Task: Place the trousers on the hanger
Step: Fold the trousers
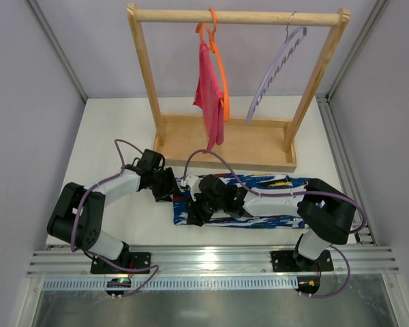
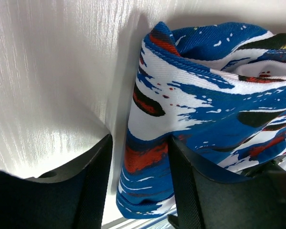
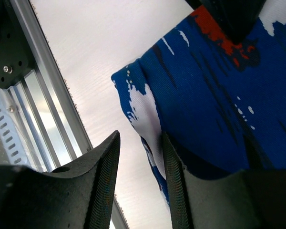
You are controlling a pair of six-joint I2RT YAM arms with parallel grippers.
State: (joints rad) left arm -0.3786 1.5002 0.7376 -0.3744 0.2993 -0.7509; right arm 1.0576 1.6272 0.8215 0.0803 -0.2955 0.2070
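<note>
Counting now. Seeing two arms: one left arm (image 1: 88,204), one right arm (image 1: 327,212). Seeing two grippers: one left gripper (image 1: 169,185), one right gripper (image 1: 196,204). Each wrist view is showing two black fingers (image 2: 76,191), so four in all. Seeing one pair of trousers (image 1: 273,221). Seeing two hangers: one lilac hanger (image 1: 276,75), one orange hanger (image 1: 222,75). Also logging one pink cloth (image 1: 210,95), one wooden rack (image 1: 238,16), one table (image 1: 116,122) and two black base plates (image 1: 116,262).
</note>
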